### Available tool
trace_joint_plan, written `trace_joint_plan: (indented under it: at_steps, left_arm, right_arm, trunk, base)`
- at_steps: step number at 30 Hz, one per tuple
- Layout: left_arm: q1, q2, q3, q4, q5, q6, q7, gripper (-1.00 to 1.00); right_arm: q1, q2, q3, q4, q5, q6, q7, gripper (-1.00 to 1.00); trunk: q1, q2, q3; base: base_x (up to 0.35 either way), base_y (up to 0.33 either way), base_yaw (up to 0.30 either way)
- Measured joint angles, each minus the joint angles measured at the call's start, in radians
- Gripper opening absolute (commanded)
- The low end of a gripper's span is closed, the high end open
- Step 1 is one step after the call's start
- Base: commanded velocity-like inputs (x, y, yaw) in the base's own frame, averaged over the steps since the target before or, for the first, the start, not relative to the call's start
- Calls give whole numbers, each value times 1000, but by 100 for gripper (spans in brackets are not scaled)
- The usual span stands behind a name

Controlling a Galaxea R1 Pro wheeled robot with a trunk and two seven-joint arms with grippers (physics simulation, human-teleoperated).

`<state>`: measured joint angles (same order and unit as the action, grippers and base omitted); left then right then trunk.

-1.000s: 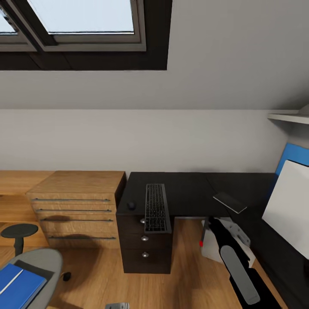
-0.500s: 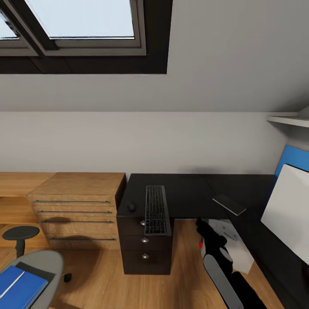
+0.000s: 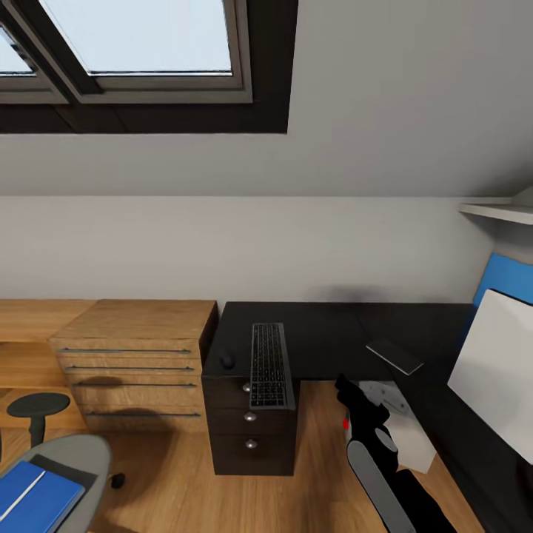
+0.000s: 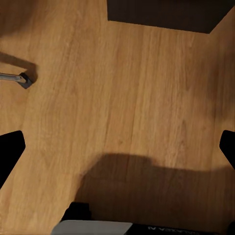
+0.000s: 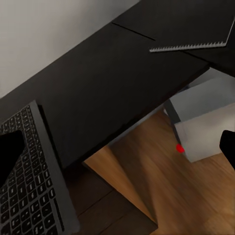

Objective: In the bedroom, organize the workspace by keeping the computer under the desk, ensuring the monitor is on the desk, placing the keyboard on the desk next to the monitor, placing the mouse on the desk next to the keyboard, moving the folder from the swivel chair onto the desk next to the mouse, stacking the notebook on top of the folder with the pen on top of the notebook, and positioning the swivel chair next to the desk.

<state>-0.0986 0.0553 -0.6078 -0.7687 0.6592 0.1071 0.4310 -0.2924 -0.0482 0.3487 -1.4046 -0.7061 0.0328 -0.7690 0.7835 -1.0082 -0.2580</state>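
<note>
The black desk (image 3: 326,326) carries the keyboard (image 3: 269,364), which overhangs its front edge, with the mouse (image 3: 227,361) just to its left. The grey notebook (image 3: 394,356) lies at the desk's inner corner, and the monitor (image 3: 492,366) shows its white back at the right. The computer (image 3: 403,433) stands under the desk. At the lower left, the blue folder (image 3: 33,500) lies on the swivel chair (image 3: 74,453). My right gripper (image 3: 346,390) hangs open in front of the desk edge, between the keyboard (image 5: 29,188) and the computer (image 5: 210,117). My left gripper (image 4: 117,152) is open over the floor. The pen is out of view.
A light wood chest of drawers (image 3: 133,359) stands against the desk's left side. The desk's drawer unit (image 3: 250,433) sits below the keyboard. A blue wall panel (image 3: 507,277) and a shelf (image 3: 496,211) are at the far right. A chair castor (image 4: 22,78) rests on the plank floor.
My right arm has swung left and drawn in, away from the computer and toward the drawer unit. The camera has tilted up slightly. The things on the desk have stayed put.
</note>
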Motion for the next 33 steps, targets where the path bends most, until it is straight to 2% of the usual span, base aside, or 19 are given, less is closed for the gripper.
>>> trace_joint_plan:
  at_steps: [4, 8, 19, 23, 29, 33]
  left_arm:
    - [0, -2, 0, 5, 0, -3, 0, 100]
    - [0, -3, 1, 8, 0, -9, 0, 100]
    - [0, 3, 5, 7, -1, -8, -1, 100]
    - [0, 5, 31, 5, -2, -8, -1, 100]
    - [0, 5, 100, 3, -6, -8, -6, 100]
    - [0, 5, 125, 3, -8, -8, -8, 100]
  right_arm:
    - [0, 1, -1, 10, 2, -10, 1, 100]
    - [0, 1, -2, 45, 8, -47, 1, 100]
    - [-1, 0, -8, 45, 7, -51, -1, 100]
    - [0, 0, -10, 45, 7, -51, -1, 100]
    - [0, 0, -11, 45, 7, -51, 0, 100]
    - [-1, 0, -11, 45, 8, -51, 0, 100]
  trunk:
    - [-15, 28, 13]
    - [-15, 28, 13]
    - [-16, 28, 13]
    - [-16, 28, 13]
    - [-15, 28, 13]
    - [-15, 28, 13]
  base:
    - [0, 0, 14]
    - [0, 0, 101]
    - [170, -75, 9]
    - [50, -22, 1]
    - [17, -7, 0]
    - [4, -2, 0]
